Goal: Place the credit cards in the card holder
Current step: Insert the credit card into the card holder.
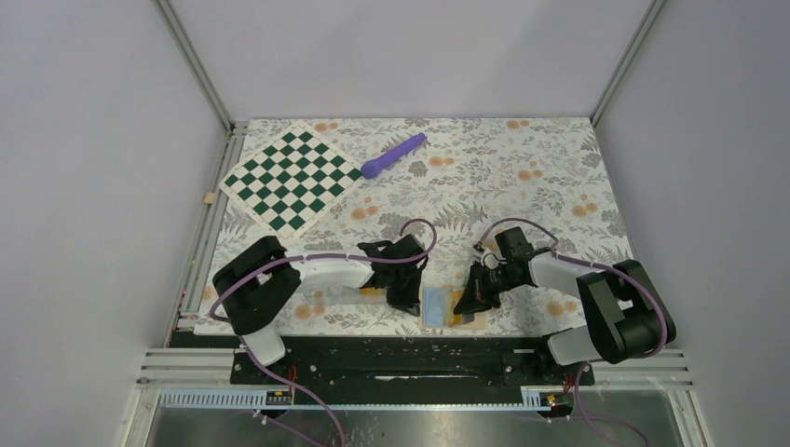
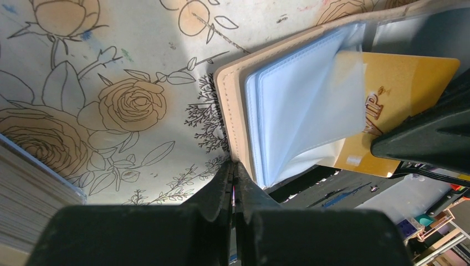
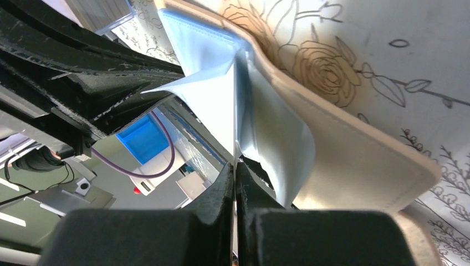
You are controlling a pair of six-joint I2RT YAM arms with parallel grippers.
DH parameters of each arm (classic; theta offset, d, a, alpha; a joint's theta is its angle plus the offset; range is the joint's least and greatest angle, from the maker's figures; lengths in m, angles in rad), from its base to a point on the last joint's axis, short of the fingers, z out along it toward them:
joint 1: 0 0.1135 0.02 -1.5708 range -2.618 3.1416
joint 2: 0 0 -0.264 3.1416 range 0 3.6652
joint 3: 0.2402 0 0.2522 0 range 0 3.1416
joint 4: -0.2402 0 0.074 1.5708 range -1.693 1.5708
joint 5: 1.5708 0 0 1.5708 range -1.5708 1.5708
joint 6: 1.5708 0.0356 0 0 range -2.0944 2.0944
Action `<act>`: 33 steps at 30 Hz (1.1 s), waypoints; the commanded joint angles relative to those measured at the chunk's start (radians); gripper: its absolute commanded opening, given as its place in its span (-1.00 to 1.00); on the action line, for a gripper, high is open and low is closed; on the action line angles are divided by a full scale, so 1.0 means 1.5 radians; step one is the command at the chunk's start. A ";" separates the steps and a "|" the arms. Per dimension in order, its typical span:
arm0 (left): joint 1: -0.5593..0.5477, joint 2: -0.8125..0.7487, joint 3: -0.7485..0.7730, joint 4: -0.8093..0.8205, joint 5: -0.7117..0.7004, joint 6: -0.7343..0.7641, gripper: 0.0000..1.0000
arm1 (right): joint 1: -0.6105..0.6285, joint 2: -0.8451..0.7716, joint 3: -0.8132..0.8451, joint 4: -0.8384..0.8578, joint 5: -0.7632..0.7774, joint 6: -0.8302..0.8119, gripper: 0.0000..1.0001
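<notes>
Now the card holder (image 1: 436,305) lies open; long axis left to right.

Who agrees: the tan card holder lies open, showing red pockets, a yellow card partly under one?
Wrong colour: the left wrist view shows the pockets light blue, not red. The tan card holder does lie open, a yellow card partly under one pocket.
</notes>
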 commanded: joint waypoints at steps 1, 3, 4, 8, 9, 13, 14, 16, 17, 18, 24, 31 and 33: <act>0.002 0.030 0.012 -0.002 -0.012 0.018 -1.00 | 0.006 0.008 0.033 -0.030 -0.030 -0.033 -1.00; 0.002 0.032 0.012 -0.004 -0.011 0.017 -1.00 | 0.006 0.023 0.048 -0.042 -0.029 -0.043 -1.00; 0.002 0.032 0.012 -0.004 -0.010 0.017 -1.00 | 0.006 0.031 0.054 -0.045 -0.030 -0.046 -1.00; 0.002 0.032 0.010 -0.004 -0.011 0.017 -1.00 | 0.005 0.054 0.075 -0.055 -0.037 -0.053 -0.97; 0.002 0.032 0.011 -0.004 -0.010 0.017 -1.00 | 0.005 0.054 0.078 -0.056 -0.037 -0.053 -0.96; 0.002 0.035 0.016 -0.008 -0.011 0.018 -1.00 | 0.006 0.052 0.091 -0.073 -0.038 -0.061 -0.93; 0.002 0.036 0.015 -0.009 -0.010 0.018 -1.00 | 0.006 0.051 0.096 -0.081 -0.037 -0.065 -0.92; 0.002 0.036 0.014 -0.010 -0.011 0.019 -1.00 | 0.006 0.040 0.102 -0.094 -0.036 -0.067 -0.92; 0.002 0.037 0.014 -0.010 -0.011 0.020 -1.00 | 0.006 0.033 0.105 -0.098 -0.033 -0.066 -0.92; 0.002 0.037 0.014 -0.010 -0.011 0.020 -1.00 | 0.006 0.025 0.106 -0.103 -0.030 -0.065 -0.94; 0.002 0.039 0.016 -0.012 -0.011 0.022 -1.00 | 0.006 -0.008 0.119 -0.123 0.001 -0.067 -1.00; 0.002 0.038 0.014 -0.013 -0.013 0.024 -1.00 | 0.005 0.000 0.114 -0.124 0.068 -0.079 -1.00; 0.002 0.040 0.015 -0.013 -0.013 0.025 -1.00 | 0.006 0.002 0.109 -0.120 0.081 -0.084 -1.00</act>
